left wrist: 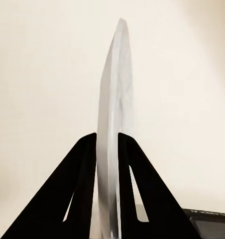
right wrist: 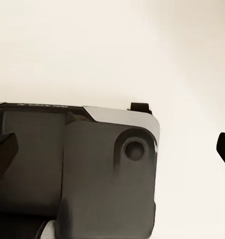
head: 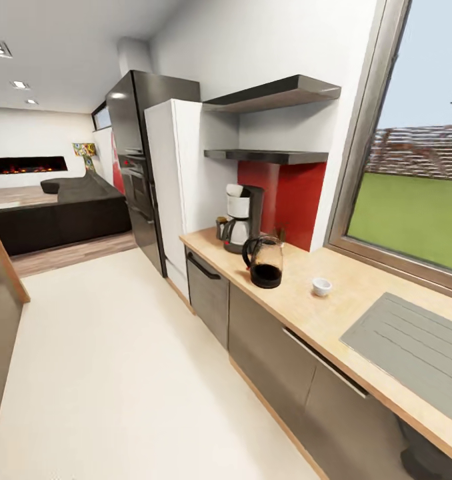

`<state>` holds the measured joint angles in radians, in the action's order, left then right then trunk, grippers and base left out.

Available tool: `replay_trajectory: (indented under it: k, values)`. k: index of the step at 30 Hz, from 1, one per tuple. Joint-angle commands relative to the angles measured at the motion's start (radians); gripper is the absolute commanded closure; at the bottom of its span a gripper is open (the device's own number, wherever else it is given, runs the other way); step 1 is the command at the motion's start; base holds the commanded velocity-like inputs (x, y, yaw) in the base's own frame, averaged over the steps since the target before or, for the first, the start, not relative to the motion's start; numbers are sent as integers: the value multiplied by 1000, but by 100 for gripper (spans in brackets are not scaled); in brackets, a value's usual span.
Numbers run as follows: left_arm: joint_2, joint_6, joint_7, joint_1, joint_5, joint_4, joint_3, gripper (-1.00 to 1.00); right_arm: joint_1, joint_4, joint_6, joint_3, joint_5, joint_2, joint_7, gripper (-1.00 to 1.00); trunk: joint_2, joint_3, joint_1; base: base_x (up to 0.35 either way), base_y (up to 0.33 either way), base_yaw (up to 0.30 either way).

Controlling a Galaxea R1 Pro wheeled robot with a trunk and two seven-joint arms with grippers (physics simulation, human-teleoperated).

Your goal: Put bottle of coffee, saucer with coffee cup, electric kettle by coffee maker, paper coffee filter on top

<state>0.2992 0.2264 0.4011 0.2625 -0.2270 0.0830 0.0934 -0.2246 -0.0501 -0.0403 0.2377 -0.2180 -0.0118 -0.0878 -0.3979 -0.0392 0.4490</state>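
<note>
The black coffee maker [head: 251, 205] stands on the wooden countertop [head: 359, 293] against the red backsplash, with a white piece [head: 235, 191] at its top front. A white and silver pot [head: 237, 233] sits at its base, and a small brown jar [head: 221, 224] stands just to the left. A glass jug with dark contents [head: 265, 263] stands in front of it. Further along the counter sits a small white cup [head: 322, 287]. My left gripper [left wrist: 107, 137] is shut on a thin white saucer [left wrist: 115, 94], seen edge-on above the pale floor. My right gripper [right wrist: 112, 149] is open, its fingers far apart.
Two dark wall shelves [head: 273, 157] hang above the coffee maker. A grey ribbed drainboard [head: 413, 343] lies on the counter below the window. A white tall cabinet [head: 171, 180] and black oven column [head: 136, 153] end the counter run. The robot's grey body [right wrist: 82, 169] sits below my right gripper.
</note>
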Motion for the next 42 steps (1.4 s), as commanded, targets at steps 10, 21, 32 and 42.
replay_trajectory:
  k: [10,21,32,42]
  values:
    - [0,1,4,1,1,-2,7,100,-1,1,-3,8,-11,0,-4,-100,-2,-11,1,243,236,249]
    - [0,1,4,1,1,-2,6,100,-1,1,-3,8,-11,0,-4,-100,-2,-20,1,274,221,248]
    - [0,1,4,1,2,-2,6,100,-1,1,-4,11,-8,0,-7,-100,-2,-22,1,313,110,49]
    - [0,1,4,1,1,-2,6,100,-1,-12,-4,11,-9,1,-9,-100,-2,-22,1,337,2,1]
